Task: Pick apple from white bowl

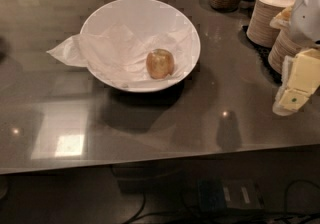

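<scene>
1. We have a single view, set above the near edge of the grey counter (pixel 150 133) and tilted down across it toward the far side at 12 o'clock
2. We stand fairly near: the white bowl (pixel 135 10) sits just above centre, toward 11 o'clock, and the counter's front lip crosses low at 6 o'clock
3. The gripper (pixel 296 85) hangs at our 3 o'clock edge, nearer us than the bowl

A glossy grey bench (pixel 240 123) fills the view, with a bright light patch (pixel 69 145) at seven o'clock. At six lies dark floor (pixel 60 198) with cables (pixel 300 200). The claw (pixel 295 88) hangs at three o'clock.
</scene>
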Tool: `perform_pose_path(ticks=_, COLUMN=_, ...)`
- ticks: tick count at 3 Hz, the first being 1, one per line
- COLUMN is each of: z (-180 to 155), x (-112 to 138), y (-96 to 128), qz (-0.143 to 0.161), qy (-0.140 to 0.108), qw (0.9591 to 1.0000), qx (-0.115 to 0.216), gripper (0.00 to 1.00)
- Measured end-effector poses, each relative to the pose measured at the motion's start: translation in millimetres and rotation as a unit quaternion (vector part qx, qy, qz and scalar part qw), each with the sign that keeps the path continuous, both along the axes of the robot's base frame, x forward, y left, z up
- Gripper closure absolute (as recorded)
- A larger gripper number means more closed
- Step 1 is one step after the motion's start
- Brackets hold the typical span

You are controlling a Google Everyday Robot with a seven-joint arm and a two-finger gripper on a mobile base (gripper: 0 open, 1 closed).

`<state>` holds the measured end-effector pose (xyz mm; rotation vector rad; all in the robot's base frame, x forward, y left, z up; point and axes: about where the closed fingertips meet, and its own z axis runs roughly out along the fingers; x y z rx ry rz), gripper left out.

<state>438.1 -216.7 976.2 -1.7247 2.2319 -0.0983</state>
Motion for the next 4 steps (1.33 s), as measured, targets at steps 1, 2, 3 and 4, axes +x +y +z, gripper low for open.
perform_pose_path(ticks=1, z=0, x=0, y=0, qz=0.0, qy=0.0, qw=1.0, qx=0.0, gripper=0.0)
perform_pose_path(ticks=2, z=2, x=5, y=5, qz=0.005, qy=-0.009, qw=0.9999, qx=0.007, gripper=0.0)
perform_pose_path(ticks=3, z=7, x=22, y=30, qz=0.029, qy=-0.037, qw=0.9985, qx=0.026, gripper=0.0)
perform_pose_path(ticks=4, z=10, x=45, y=67, qz=0.071, qy=-0.058, qw=0.9944, qx=0.053, gripper=0.0)
